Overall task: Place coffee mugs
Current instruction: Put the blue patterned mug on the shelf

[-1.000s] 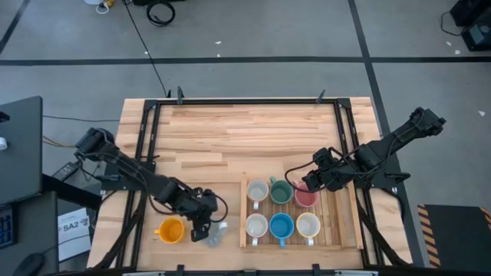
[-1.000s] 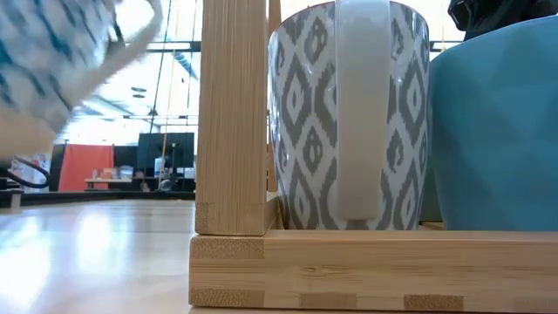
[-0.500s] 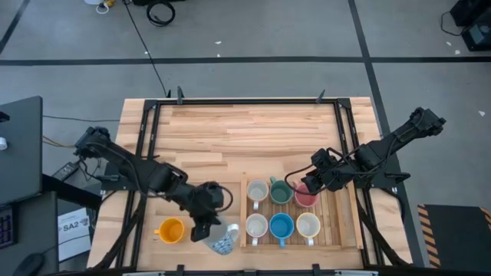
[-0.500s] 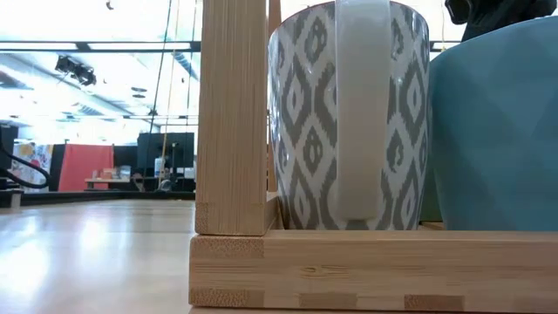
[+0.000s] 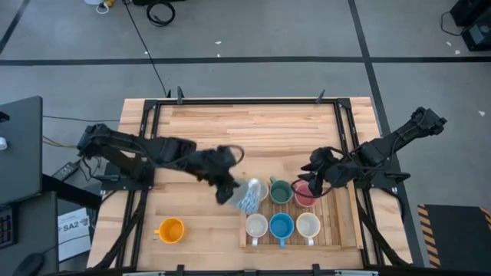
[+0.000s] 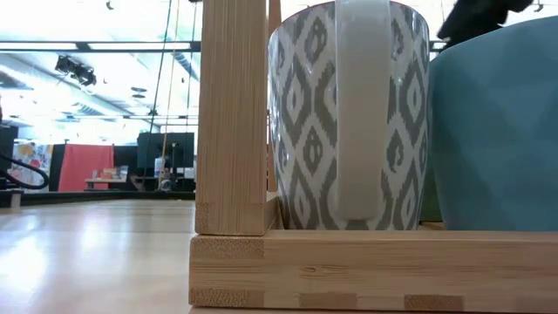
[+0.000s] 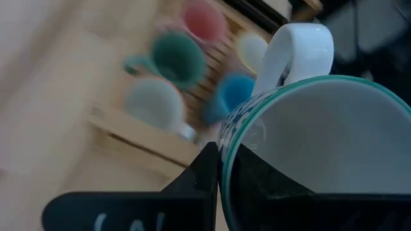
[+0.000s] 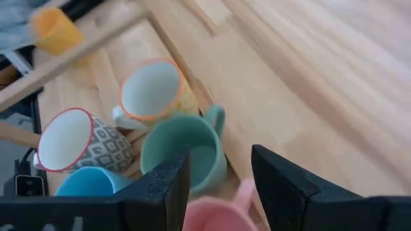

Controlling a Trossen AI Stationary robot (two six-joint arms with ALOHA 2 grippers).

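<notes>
My left gripper (image 5: 230, 189) is shut on a white mug with a blue-green pattern (image 5: 247, 196), carried in the air at the far left corner of the wooden tray (image 5: 337, 244). Several mugs stand in the tray, among them a green one (image 5: 280, 190), a pink one (image 5: 305, 196) and a blue one (image 5: 281, 225). An orange mug (image 5: 170, 230) stands alone on the table near the near edge. My right gripper (image 8: 218, 183) is open above the pink mug (image 8: 212, 218), touching nothing. My left gripper holds the patterned mug by its wall at the green rim (image 7: 223, 149), close beside the handle (image 7: 295, 51). One finger (image 7: 257, 186) is inside the mug and one (image 7: 204, 173) outside. The fingers come slanting from the table's left. The mug is lifted clear and tilted.
The tray's corner post (image 6: 231, 113) rises beside a grey-patterned white mug (image 6: 349, 113) and the blue mug (image 6: 497, 131). Bare wooden tabletop (image 5: 245, 134) lies beyond the tray toward the far edge. Black frame rails (image 5: 146, 153) run along the table's left and right sides.
My left gripper has carried the patterned mug from beside the orange mug at the near edge toward the right and the far edge, up to the tray's far left corner. The mug stays lifted clear and has turned with the gripper.
</notes>
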